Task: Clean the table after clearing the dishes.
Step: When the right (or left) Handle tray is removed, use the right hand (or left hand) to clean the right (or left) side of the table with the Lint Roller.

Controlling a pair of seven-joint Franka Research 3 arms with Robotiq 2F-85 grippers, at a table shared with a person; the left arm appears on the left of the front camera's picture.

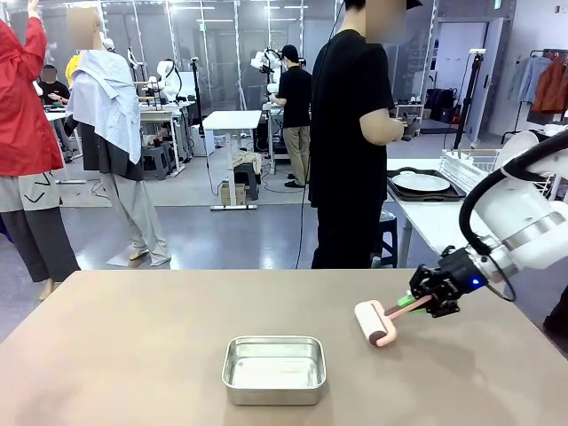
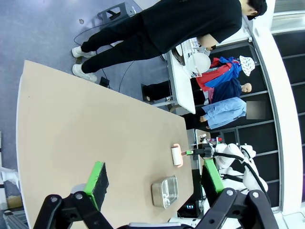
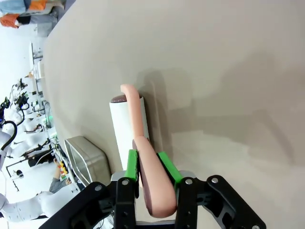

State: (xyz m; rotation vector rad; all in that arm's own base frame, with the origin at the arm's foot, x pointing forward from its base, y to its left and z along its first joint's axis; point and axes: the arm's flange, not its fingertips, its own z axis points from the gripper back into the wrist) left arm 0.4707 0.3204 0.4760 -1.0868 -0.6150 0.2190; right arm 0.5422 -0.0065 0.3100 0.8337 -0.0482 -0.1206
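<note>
**A:** Lint roller (image 1: 374, 322) low on the table (image 1: 133, 355), right of centre, its pale drum lying along the beige top. It looks to be touching the surface.

**B:** And the right gripper (image 1: 424, 302) has it. Its green pads are clamped on the pink handle from both sides, a firm pinch near the handle's rear end. The white arm reaches in from the right edge.

**A:** From the right wrist you look straight down that handle. It curves out from between the fingers to the drum, with a soft shadow beside it.

**B:** What about the left gripper (image 2: 152, 164)?

**A:** It's spread wide with nothing between the pads, held high above the table and well away from the roller.

**B:** A small square steel pan (image 1: 273, 368) sits near the front edge, about mid-table, just to the left of the roller. The two aren't touching.

**A:** The dishes are off this table. A round white plate (image 1: 421, 182) lies on a dark tray (image 1: 398, 192) over on the white side table (image 1: 435, 222), far right, next to a wire rack (image 1: 475, 164).

**B:** A person (image 1: 351, 142) in black stands at the far side, between the big table and that side table, turned side-on to the robot.
</note>
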